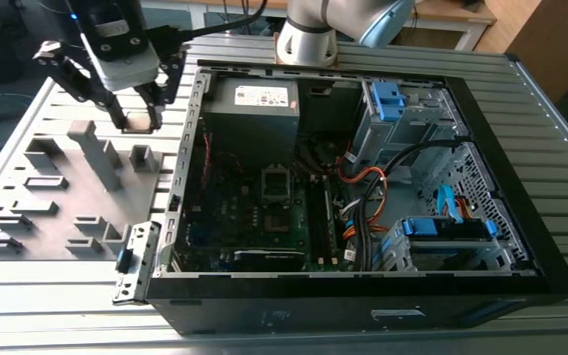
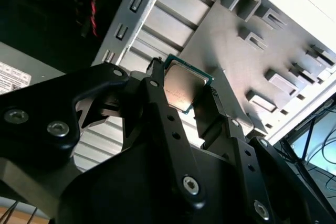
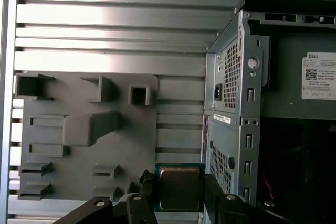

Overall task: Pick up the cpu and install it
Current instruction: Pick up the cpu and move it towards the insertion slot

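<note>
At the exterior view's upper left, the gripper (image 1: 137, 120) hangs above the far end of a grey fixture plate (image 1: 62, 198), its fingers clamped on the cpu (image 1: 138, 123). Just beside it, toward the exterior view's right, an open black computer case (image 1: 264, 314) lies on the slatted metal table (image 1: 560, 148), its motherboard (image 1: 254, 218) exposed.

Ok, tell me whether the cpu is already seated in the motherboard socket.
No, in the exterior view the cpu is held in the gripper, outside the computer case, toward the exterior view's left.
</note>
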### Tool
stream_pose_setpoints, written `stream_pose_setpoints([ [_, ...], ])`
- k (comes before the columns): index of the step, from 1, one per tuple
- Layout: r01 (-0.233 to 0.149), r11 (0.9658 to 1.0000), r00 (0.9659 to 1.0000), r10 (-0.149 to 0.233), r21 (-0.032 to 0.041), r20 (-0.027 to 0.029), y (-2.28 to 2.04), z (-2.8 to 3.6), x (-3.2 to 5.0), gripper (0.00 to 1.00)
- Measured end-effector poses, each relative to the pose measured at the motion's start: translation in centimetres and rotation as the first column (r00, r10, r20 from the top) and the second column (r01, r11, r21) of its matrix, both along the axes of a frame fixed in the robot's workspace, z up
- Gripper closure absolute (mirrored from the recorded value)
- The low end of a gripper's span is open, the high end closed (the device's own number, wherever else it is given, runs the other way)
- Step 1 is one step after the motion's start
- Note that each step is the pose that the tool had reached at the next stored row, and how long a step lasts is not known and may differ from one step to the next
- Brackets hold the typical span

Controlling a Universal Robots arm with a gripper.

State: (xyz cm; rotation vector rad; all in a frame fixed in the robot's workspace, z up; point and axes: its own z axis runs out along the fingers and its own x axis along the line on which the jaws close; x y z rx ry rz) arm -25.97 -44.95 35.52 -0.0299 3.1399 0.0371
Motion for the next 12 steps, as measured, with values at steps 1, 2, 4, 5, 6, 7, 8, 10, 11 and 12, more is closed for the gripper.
stream_pose_setpoints([
  [1, 0.000, 1.0000, 1.0000, 0.000, -0.0001, -0.0009, -0.04, 0.00, 0.37, 0.53],
  [2, 0.000, 1.0000, 1.0000, 0.000, 0.0000, -0.0017, -0.08, 0.00, 0.70, 0.53],
  [4, 0.000, 1.0000, 1.0000, 0.000, 0.0000, -0.0055, -0.27, 0.00, 2.40, 0.53],
  [5, 0.000, 1.0000, 1.0000, 0.000, 0.0000, -0.0070, -0.34, 0.00, 2.98, 0.53],
  [6, 0.000, 1.0000, 1.0000, 0.000, 0.0000, -0.0079, -0.39, 0.00, 3.35, 0.53],
  [7, 0.000, 1.0000, 1.0000, 0.000, -0.0001, -0.0090, -0.42, 0.00, 3.71, 0.53],
  [8, 0.000, 1.0000, 1.0000, 0.000, 0.0000, -0.0099, -0.46, 0.00, 4.07, 0.53],
  [10, 0.000, 1.0000, 0.9999, 0.000, 0.0000, -0.0115, -0.53, 0.00, 4.72, 0.53],
  [11, 0.000, 1.0000, 0.9999, 0.000, 0.0000, -0.0124, -0.57, 0.00, 5.03, 0.53],
  [12, 0.000, 1.0000, 0.9999, 0.000, 0.0000, -0.0131, -0.61, 0.00, 5.33, 0.53],
])
